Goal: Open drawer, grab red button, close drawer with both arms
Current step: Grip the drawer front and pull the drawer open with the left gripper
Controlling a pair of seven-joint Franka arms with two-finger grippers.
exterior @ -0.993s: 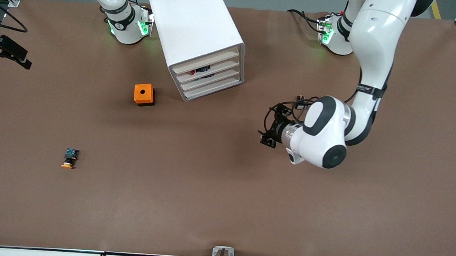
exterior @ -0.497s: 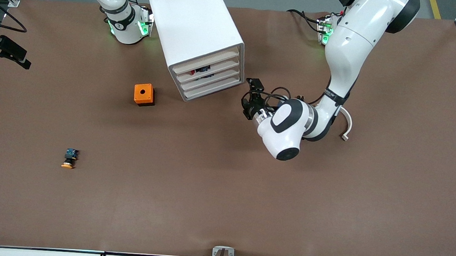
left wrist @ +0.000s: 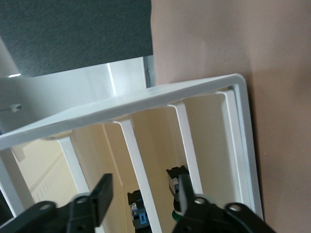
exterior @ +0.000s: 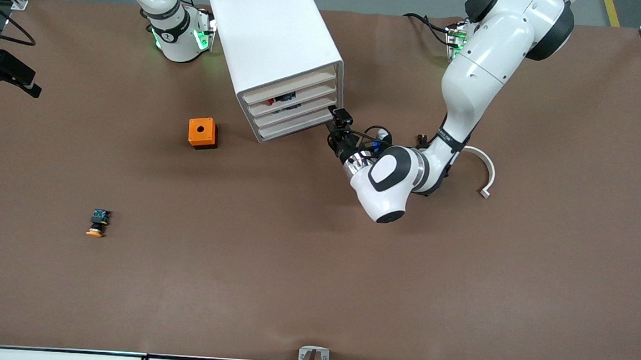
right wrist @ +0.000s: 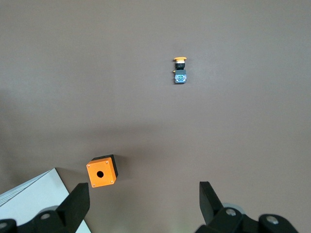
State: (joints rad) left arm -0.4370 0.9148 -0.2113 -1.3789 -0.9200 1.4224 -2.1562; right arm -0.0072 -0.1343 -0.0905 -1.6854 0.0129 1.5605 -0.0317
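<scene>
The white cabinet point(exterior: 275, 49) stands near the robots' bases with its stacked drawers pushed in. A red-capped button point(exterior: 271, 101) shows in the second drawer point(exterior: 303, 94) from the top, beside a black and blue part. My left gripper point(exterior: 335, 122) is at the cabinet's front, at the corner toward the left arm's end. In the left wrist view the left gripper point(left wrist: 143, 191) is open, its fingers point(left wrist: 102, 194) on either side of a white drawer rim point(left wrist: 138, 160) without touching it. Two black button bodies point(left wrist: 138, 211) lie inside. My right gripper point(right wrist: 143, 194) waits open, high over the table.
An orange box with a hole point(exterior: 202, 133) sits beside the cabinet, toward the right arm's end. An orange-yellow-capped button point(exterior: 97, 223) lies nearer the front camera. A white curved piece point(exterior: 489, 163) lies on the table by the left arm's elbow.
The left arm has swung from over the bare table to the cabinet, bringing its gripper up to the drawer fronts. The right arm and the loose things have not moved.
</scene>
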